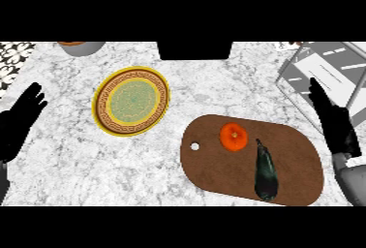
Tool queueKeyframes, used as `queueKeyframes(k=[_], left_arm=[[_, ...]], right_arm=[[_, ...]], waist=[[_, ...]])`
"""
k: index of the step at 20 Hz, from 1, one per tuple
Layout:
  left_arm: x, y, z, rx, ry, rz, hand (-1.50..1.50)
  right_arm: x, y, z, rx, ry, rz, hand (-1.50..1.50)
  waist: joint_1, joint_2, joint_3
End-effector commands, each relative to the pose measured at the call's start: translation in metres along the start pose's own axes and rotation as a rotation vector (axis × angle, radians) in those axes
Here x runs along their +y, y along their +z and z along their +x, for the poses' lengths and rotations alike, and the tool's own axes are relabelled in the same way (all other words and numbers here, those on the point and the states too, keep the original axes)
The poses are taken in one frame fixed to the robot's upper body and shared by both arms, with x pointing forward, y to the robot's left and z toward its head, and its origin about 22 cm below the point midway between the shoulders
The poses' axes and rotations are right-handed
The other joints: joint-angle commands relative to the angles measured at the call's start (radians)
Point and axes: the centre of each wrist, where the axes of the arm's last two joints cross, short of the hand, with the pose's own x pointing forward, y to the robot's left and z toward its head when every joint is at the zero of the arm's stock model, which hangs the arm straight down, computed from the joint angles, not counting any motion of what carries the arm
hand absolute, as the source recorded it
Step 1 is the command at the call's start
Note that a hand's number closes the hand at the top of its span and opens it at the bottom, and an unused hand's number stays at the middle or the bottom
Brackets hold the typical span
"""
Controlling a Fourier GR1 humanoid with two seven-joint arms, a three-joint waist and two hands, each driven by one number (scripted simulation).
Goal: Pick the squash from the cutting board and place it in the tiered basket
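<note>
You have a marble counter (64,160) filling the view, with the tiered basket (325,72) at the upper right, only partly in frame and cut off by the edge. Below it lies the brown cutting board (214,169), and to the left sits a yellow patterned plate (132,100). Your left robot hand (22,118) rests open at the left edge, fingers up and spread. Your right robot hand (332,118) stands between board and basket, fingers straight and together, holding nothing.

On the board, the orange squash (234,136) sits near the top, with a dark eggplant (265,172) just beside and below it, apart from it as far as you can tell.

Watch two things. Reaching in from the right, you could brush the eggplant and shove it, since it lies near the squash. Also, the squash looks round and may roll when your fingers close.

The basket's tiers and openings are hard to make out. A pot (80,46) and a dark object (194,50) at the top are cropped.
</note>
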Motion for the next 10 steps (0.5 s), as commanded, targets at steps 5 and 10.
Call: queueKeyframes(k=[5,10], left_arm=[[-0.054,0.002,0.016,-0.227,0.028,0.033,0.0],[-0.104,0.011,0.012,-0.248,0.067,-0.004,0.0]], right_arm=[[-0.001,0.006,0.049,-0.374,-0.54,-0.223,1.5],[0.026,0.018,0.034,-0.252,-0.962,-0.258,-1.5]], waist=[[-0.045,-0.014,-0.006],[-0.043,-0.005,-0.002]])
